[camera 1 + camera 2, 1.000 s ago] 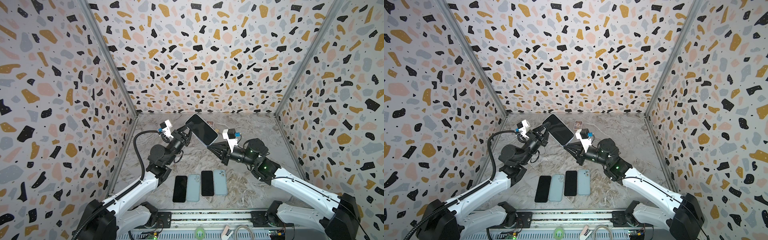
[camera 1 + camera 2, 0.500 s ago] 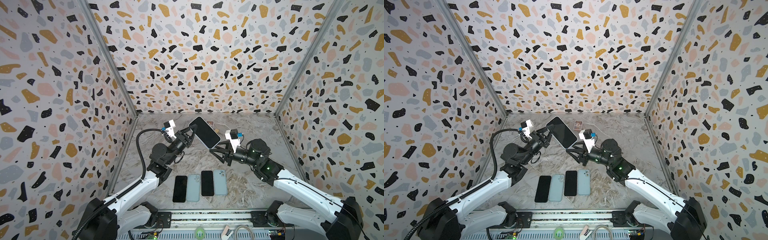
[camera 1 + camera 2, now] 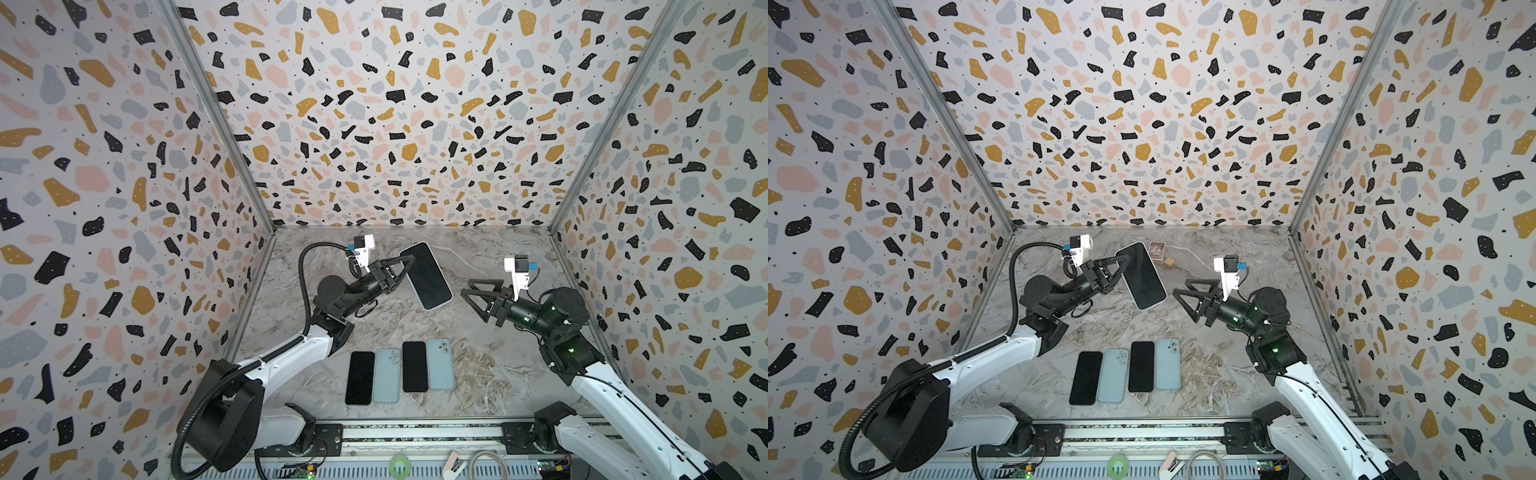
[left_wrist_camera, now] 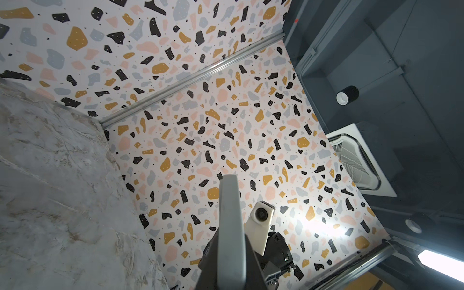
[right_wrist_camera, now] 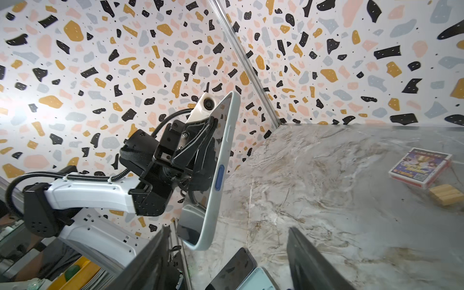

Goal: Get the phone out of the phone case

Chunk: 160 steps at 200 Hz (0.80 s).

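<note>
1. A marbled grey tabletop (image 3: 498,374) sits inside three terrazzo-patterned walls (image 3: 395,124).
2. Just below the middle of both top views, the left end effector (image 3: 409,268) is clenched on one long edge of the phone (image 3: 428,276), holding it in the air, tilted, with its dark screen facing up.
3. The phone sits in its pale blue case (image 5: 206,241). The case's rim wraps the screen, and a blue side button shows in the right wrist view.
4. The right end effector (image 3: 473,303) is right of centre, near the phone's lower corner but not touching it. It is released, its jaws spread wide with nothing between them.
5. Lower centre in both top views, a row lies flat on the tabletop: two black phones (image 3: 359,378) alternating with two pale blue cases (image 3: 386,376), side by side.
6. Near the back wall lie a small printed box (image 3: 1158,249) and a wooden block (image 3: 1169,262), close together.
</note>
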Each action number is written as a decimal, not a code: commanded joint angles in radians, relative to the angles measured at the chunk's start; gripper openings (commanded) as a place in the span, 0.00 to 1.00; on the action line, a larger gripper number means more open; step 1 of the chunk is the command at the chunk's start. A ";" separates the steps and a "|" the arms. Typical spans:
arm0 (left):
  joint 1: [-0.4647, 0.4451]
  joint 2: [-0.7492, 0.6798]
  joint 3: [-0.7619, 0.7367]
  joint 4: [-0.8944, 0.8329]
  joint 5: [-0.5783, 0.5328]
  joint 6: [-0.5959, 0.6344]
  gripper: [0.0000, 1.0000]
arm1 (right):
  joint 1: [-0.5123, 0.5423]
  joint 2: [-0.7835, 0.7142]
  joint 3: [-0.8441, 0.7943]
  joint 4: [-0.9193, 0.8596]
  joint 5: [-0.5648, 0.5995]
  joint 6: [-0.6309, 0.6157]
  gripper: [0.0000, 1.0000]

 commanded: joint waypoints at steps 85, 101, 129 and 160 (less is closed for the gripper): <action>0.003 -0.011 0.032 0.179 0.037 -0.021 0.00 | 0.037 0.079 -0.078 0.408 -0.122 0.246 0.53; 0.003 -0.010 0.031 0.176 0.035 -0.018 0.00 | 0.050 0.093 -0.075 0.417 -0.116 0.246 0.49; 0.002 -0.011 0.029 0.176 0.034 -0.015 0.00 | 0.071 0.113 -0.071 0.431 -0.113 0.248 0.46; 0.001 -0.011 0.029 0.175 0.032 -0.014 0.00 | 0.077 0.112 -0.075 0.441 -0.105 0.250 0.37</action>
